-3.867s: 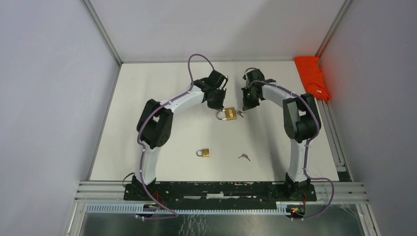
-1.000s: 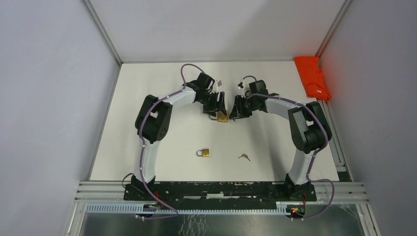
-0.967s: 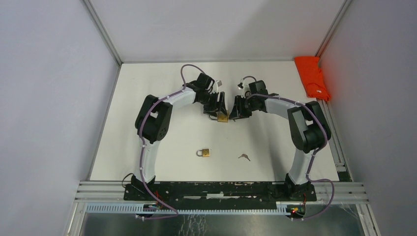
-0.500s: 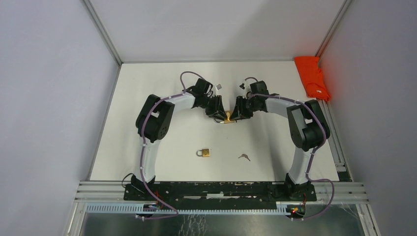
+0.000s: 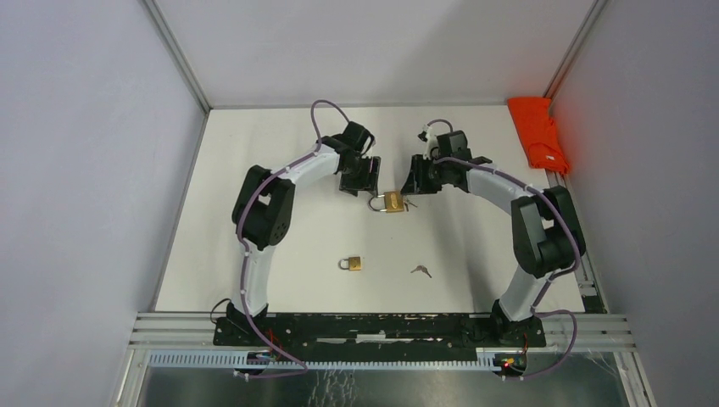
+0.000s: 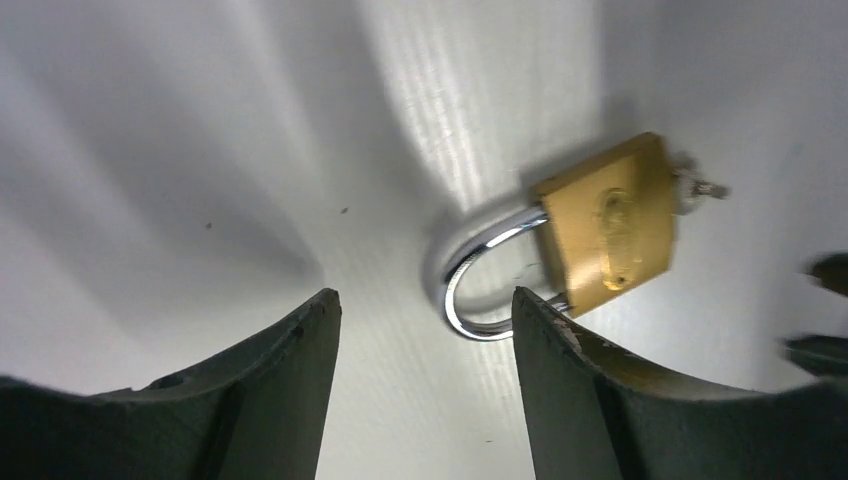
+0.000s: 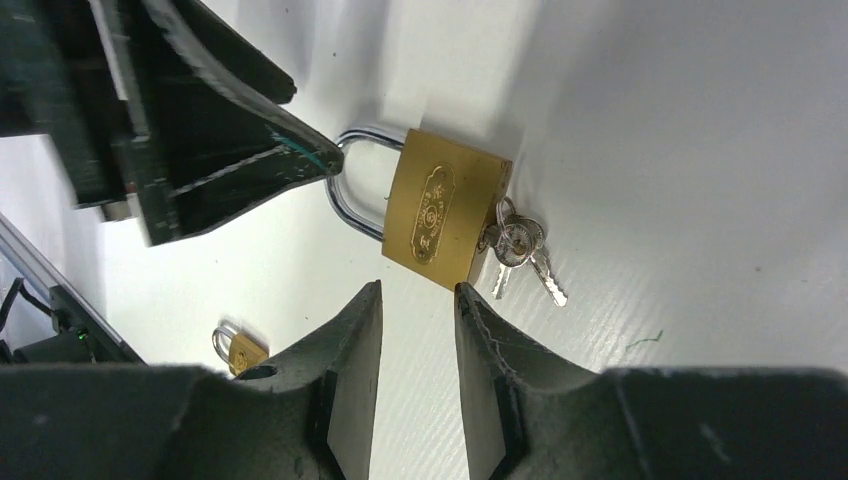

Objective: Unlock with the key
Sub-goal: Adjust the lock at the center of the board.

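Change: a moment ago both grippers were pressed together at the large padlock [image 5: 390, 202]; now both have drawn back from it and it lies alone on the table [image 5: 475, 246].
Left gripper [image 5: 358, 180]: just up-left of the large padlock, its jaws spread wide with only bare table between them. It holds nothing, and its tip is near the shackle [image 6: 480, 280] but apart from it.
Right gripper [image 5: 418, 182]: just up-right of the large padlock, with a narrow gap between the fingers and nothing in it.
Key bunch [image 7: 520, 255]: still at the keyhole end of the large padlock, on the side facing the right gripper.
Meaning for the task: the key seems to be in place and released. I cannot tell from these views whether the shackle has sprung free, so I cannot say the lock is open.
Small padlock [image 5: 352, 264]: well nearer the arm bases than the large padlock, a little to its left, and untouched.
Spare key [image 5: 420, 271]: also well nearer the bases, a little to the right of the large padlock.
Orange cloth [image 5: 537, 134]: far to the right of the large padlock, at the table edge.
Open room: bare table lies all around the large padlock, so either gripper can come back to it. The far table edge is well behind it.
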`<state>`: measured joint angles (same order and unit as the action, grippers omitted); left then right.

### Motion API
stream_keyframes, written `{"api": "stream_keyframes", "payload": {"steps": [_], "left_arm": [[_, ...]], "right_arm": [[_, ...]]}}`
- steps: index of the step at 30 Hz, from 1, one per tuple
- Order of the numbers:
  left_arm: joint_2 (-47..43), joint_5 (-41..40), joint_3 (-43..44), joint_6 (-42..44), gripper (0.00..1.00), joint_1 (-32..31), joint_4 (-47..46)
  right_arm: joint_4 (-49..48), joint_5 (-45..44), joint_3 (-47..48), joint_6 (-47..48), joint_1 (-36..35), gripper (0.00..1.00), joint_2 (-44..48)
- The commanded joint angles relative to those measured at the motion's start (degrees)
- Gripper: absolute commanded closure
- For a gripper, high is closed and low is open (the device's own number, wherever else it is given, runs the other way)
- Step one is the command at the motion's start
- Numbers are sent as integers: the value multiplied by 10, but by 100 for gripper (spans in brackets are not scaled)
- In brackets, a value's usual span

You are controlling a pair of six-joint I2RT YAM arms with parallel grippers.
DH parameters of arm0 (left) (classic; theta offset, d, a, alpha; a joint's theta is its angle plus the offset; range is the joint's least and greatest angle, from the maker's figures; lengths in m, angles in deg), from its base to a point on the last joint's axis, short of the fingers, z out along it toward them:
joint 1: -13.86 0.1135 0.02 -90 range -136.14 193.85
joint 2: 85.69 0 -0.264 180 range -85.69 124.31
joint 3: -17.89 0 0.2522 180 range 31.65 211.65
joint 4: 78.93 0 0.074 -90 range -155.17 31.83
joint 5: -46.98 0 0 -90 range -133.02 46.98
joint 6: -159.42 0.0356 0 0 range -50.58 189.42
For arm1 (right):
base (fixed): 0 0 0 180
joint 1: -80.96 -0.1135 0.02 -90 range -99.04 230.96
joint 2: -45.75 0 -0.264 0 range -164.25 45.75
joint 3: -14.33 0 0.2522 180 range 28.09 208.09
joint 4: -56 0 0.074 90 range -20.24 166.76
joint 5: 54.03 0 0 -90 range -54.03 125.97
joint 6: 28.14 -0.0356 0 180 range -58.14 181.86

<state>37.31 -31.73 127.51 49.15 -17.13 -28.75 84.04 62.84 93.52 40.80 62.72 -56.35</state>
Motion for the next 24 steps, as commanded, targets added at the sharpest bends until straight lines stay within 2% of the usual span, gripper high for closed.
{"api": "stream_keyframes", "payload": {"steps": [1,7,12,15,20,24], "left_arm": [[24,-52,18,35,31,0,47],[41,-34,33,40,31,-11,50],[67,-28,48,43,36,-25,71],[93,-78,80,43,40,-45,115],[158,-176,140,48,54,-70,189],[183,-204,134,47,58,-75,201]], "right_arm": [[3,-34,-10,25,0,62,39],[3,-27,-13,31,0,62,17],[0,-20,-11,25,0,63,-9],[-4,-18,-12,21,0,63,-13],[-14,-12,-24,13,0,63,-4],[-19,-10,-35,11,1,63,8]]}}
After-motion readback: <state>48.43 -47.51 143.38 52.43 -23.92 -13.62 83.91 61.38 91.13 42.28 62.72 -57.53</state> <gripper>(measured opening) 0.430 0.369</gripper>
